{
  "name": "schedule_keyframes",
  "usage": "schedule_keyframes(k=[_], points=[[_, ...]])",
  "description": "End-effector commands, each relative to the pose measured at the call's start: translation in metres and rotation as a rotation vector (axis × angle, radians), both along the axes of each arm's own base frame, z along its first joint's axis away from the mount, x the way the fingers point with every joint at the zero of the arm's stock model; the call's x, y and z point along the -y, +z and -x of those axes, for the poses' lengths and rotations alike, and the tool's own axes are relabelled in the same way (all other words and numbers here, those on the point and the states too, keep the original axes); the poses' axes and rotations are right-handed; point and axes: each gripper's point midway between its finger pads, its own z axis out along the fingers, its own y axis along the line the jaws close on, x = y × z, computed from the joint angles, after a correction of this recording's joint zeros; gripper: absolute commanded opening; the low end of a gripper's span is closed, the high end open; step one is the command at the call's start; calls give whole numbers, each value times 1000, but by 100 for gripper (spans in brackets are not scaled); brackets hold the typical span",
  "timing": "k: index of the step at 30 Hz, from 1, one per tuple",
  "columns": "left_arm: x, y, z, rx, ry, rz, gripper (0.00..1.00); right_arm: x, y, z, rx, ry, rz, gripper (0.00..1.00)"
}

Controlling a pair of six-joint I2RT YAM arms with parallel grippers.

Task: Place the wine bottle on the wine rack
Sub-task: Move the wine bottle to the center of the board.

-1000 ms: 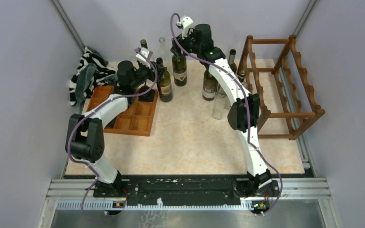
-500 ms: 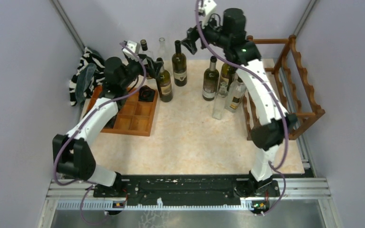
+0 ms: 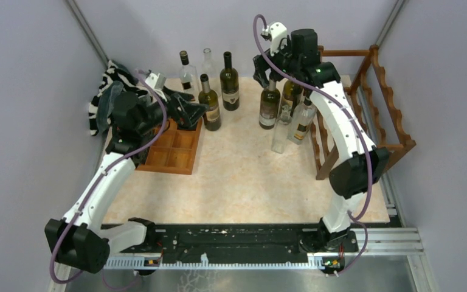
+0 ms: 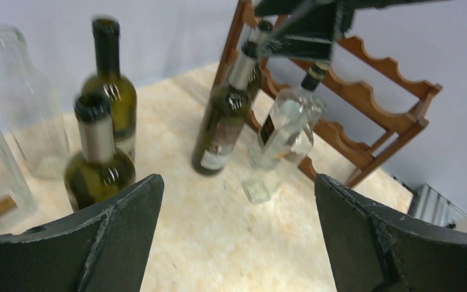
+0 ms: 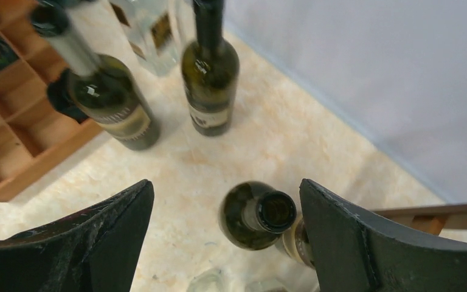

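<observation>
1. Both sets of fingers are now standing wide apart and holding nothing. The left gripper (image 3: 190,111), about half open a second ago, is hanging open over the compartment tray (image 3: 158,159).
2. The right gripper (image 3: 271,73) is no longer hovering by the tall back bottle (image 3: 229,82). It is now hovering over the green wine bottle (image 3: 269,104), whose open mouth is sitting just below the gap between its fingers.
3. The wine rack (image 3: 395,131) is standing empty at the right of the bench (image 3: 243,176), near that bottle, so a fresh grasp is probably coming next.
</observation>
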Motion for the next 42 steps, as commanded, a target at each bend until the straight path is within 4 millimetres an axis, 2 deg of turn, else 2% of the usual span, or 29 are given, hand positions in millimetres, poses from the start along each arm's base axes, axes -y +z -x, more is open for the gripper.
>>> schedule_keyframes(k=[1, 9, 14, 19, 20, 22, 25, 28, 31, 32, 33, 36, 42], points=[[-3, -30, 30, -84, -46, -37, 99, 22, -13, -21, -14, -125, 37, 88], [-17, -58, 50, -44, -15, -127, 99, 28, -45, -40, -51, -183, 84, 84], [-23, -79, 52, -29, 10, -181, 99, 21, -67, -38, -112, -152, 77, 73], [-45, -93, 45, -5, 147, -235, 99, 17, -66, -39, -119, -142, 59, 55], [-49, -93, 45, 5, 165, -238, 99, 17, -66, -40, -119, -142, 61, 49], [-53, -92, 46, 28, 192, -245, 99, 16, -65, -43, -115, -141, 60, 26], [-60, -88, 47, 46, 226, -252, 99, 13, -59, -49, -89, -139, 43, 12], [-64, -86, 49, 64, 246, -256, 99, 10, -41, -62, -28, -146, 17, 7], [-66, -87, 52, 84, 250, -269, 99, 4, -21, -81, 33, -151, -10, 5], [-67, -87, 52, 88, 254, -271, 99, 2, -7, -86, 63, -152, -26, 4], [-68, -87, 51, 91, 258, -276, 99, -1, -8, -96, 72, -155, -33, 4], [-69, -89, 50, 88, 265, -286, 99, -7, 16, -117, 151, -175, -81, 3], [-69, -96, 48, 78, 266, -301, 99, -25, 26, -141, 232, -168, -152, 3]])
